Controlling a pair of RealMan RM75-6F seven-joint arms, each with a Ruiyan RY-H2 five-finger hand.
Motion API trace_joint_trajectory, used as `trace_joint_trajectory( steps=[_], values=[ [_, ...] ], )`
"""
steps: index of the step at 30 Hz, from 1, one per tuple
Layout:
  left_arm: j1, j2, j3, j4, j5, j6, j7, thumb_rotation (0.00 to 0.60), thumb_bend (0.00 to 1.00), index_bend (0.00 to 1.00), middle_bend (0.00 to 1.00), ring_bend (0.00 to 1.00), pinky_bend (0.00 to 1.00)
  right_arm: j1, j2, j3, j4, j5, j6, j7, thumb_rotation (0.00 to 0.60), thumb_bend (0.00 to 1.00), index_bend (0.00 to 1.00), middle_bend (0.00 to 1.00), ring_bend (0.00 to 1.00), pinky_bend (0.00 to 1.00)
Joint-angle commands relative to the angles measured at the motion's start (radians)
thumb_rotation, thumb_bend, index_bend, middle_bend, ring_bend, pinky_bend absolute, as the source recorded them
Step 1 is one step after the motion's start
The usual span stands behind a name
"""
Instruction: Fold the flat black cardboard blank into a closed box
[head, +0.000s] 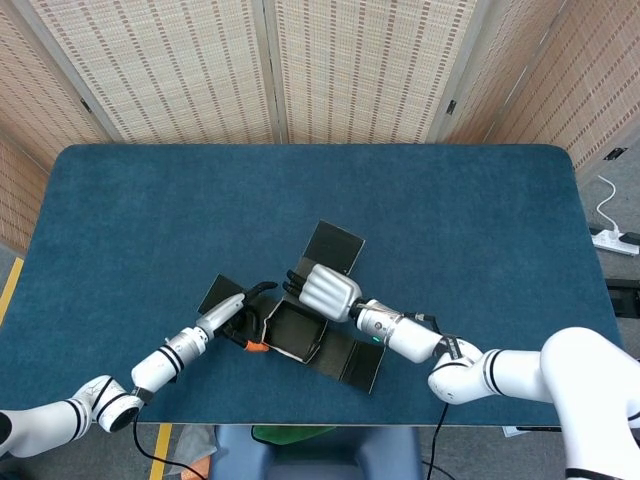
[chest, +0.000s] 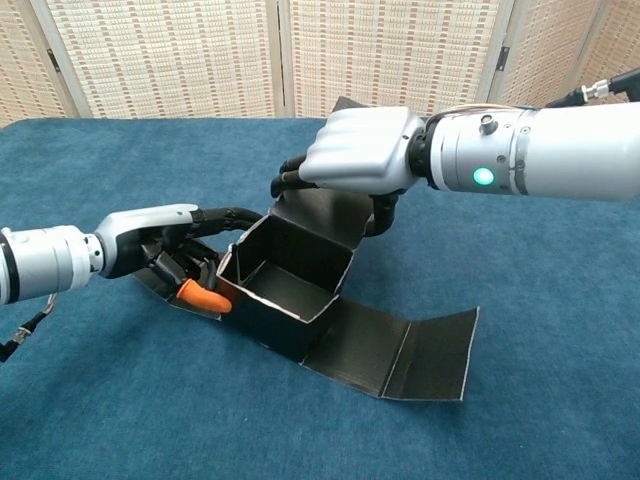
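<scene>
The black cardboard blank (chest: 300, 300) stands half formed between the hands: walls are up around an open tray, while the lid flap (chest: 400, 350) rises at the back, unclosed. The right hand (chest: 355, 155) grips the rear wall from above. The left hand (chest: 175, 255) presses the left side, fingers spread. Below lies a blue-carpeted table (head: 450, 220); behind it, woven screens (head: 350, 60).

No readable text or labels.

Black ribbed cardboard blank (chest: 290, 275) on a dark blue table (chest: 540, 330); silver-white hands, the left hand (chest: 160, 250) bearing black fingers (chest: 235, 214) and one orange tip.
</scene>
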Motion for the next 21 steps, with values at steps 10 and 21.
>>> trace_joint_trajectory(
  steps=[10,21],
  values=[
    [-0.036,-0.034,0.065,0.068,0.058,0.011,-0.213,0.6,0.16,0.29,0.23,0.62,0.82,-0.017,-0.054,0.028,0.084,-0.137,0.018,0.097,0.6,0.32,0.36,0.21,0.73,1.0],
    [-0.047,-0.035,0.065,0.064,0.03,0.004,-0.212,0.6,0.17,0.43,0.39,0.64,0.82,-0.035,-0.002,0.068,0.016,-0.064,-0.032,0.052,0.6,0.27,0.0,0.0,0.64,1.0]
  ],
)
